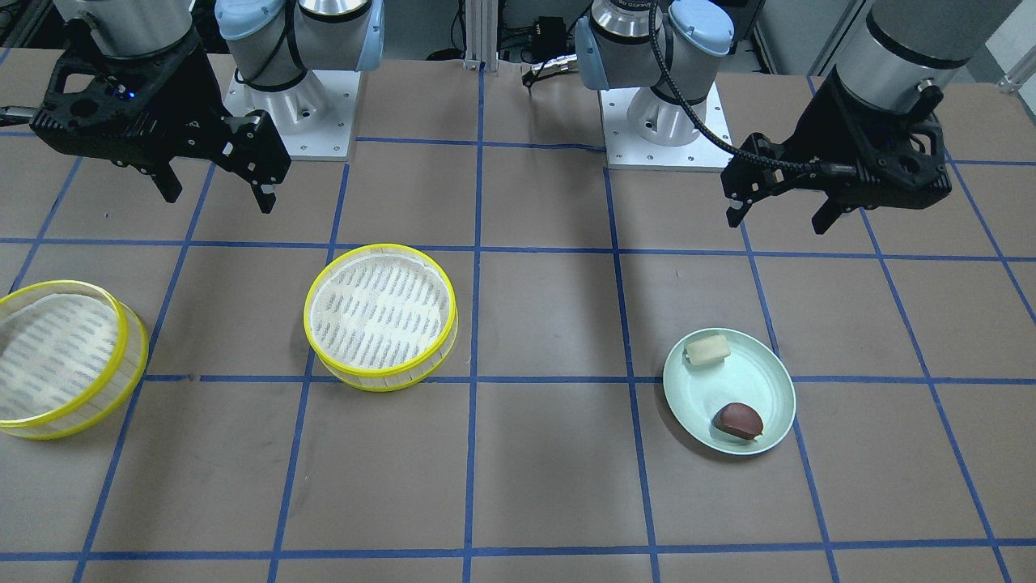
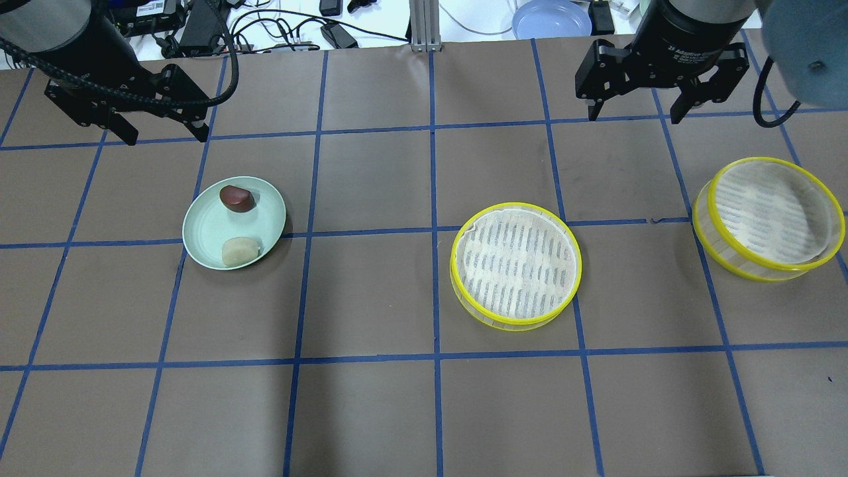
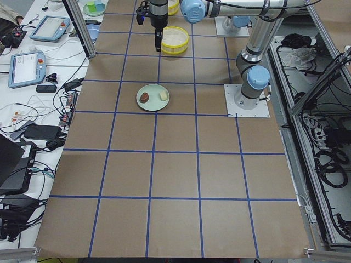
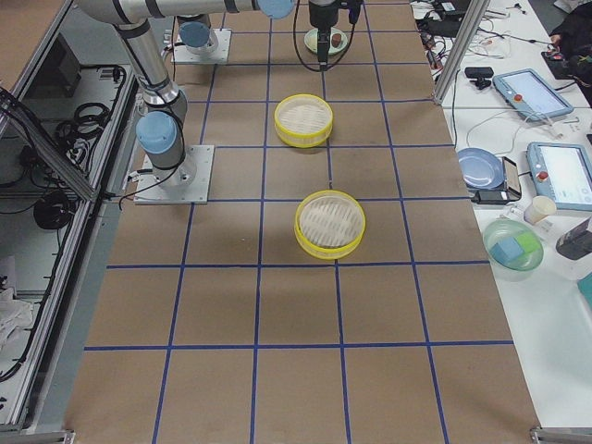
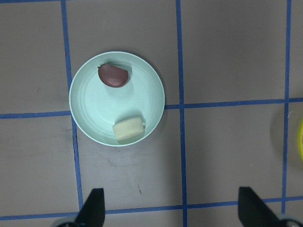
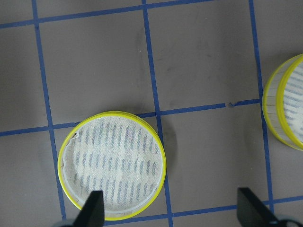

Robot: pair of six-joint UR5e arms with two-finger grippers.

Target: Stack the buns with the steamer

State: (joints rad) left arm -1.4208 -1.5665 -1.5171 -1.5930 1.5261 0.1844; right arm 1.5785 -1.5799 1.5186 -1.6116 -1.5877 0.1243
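Both grippers hang over the worktop [image 2: 371, 411] wide open and empty: the left gripper [image 2: 165, 136] at the plate's 11 o'clock in the overhead view, the right gripper [image 2: 633, 116] at 1 o'clock from the central steamer [image 2: 515, 265]. A second steamer [image 2: 768, 218] sits at its 3 o'clock. On the green plate [image 2: 212, 225] the brown bun [image 2: 236, 198] lies at 12 o'clock, the cream bun [image 2: 238, 252] at 5 o'clock by the rim. The glossy, rounded brown bun may well squirt from the fingers. A finger coming down beside the cream bun could catch the rim and tip the plate. The central steamer's liner curls up at 10 o'clock and might snag. White lettering on the right wrist seems to include "Adaptive"; the rest is unreadable
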